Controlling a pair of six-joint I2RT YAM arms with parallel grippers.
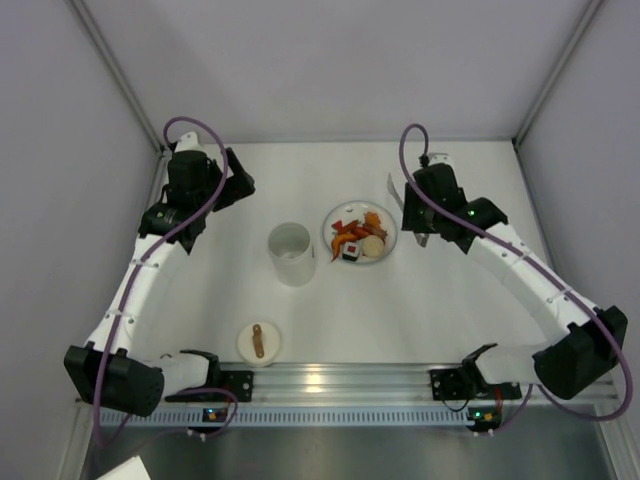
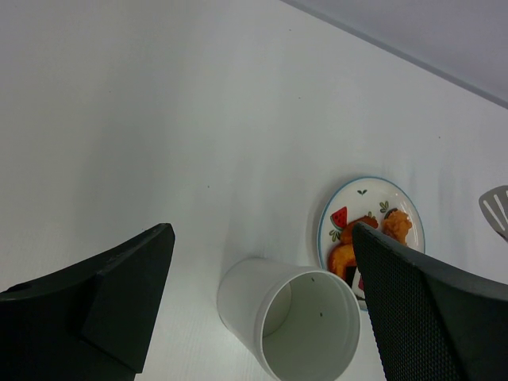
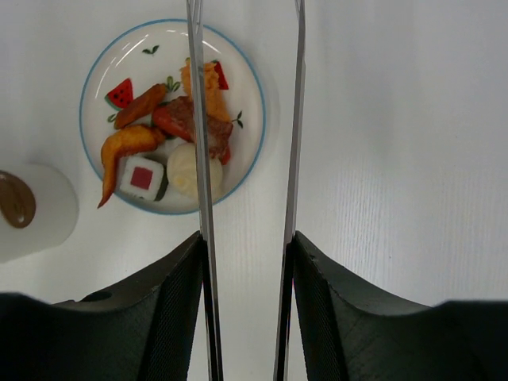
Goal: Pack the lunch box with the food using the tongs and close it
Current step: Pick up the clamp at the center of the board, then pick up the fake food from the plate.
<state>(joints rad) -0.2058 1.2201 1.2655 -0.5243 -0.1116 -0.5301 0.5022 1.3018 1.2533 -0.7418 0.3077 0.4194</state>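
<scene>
My right tool (image 3: pixel 247 248) is pinching the tongs (image 3: pixel 298 119), tips getting cut off up top. My left tool (image 2: pixel 260 238) is hanging spread wide, hiding part of the plate (image 2: pixel 361 184).

R gripper (image 3: pixel 248 270) w/ tongs (image 3: pixel 198 87): plate (image 3: pixel 135 63) of food (image 3: pixel 131 143) lay ahead-left, under the left tong arm; bare table (image 3: pixel 397 159) ahead-right was free. L gripper (image 2: pixel 270 309): lunch box (image 2: pixel 242 298) stood upright just ahead betw. its fingers (image 2: pixel 119 302), plate beyond it; table to its left free.

Lidless white lunch box (image 2: pixel 266 309) near wide-parted left gripper (image 2: pixel 263 232), plate (image 2: pixel 373 184) of food (image 2: pixel 346 259) beyond
</scene>
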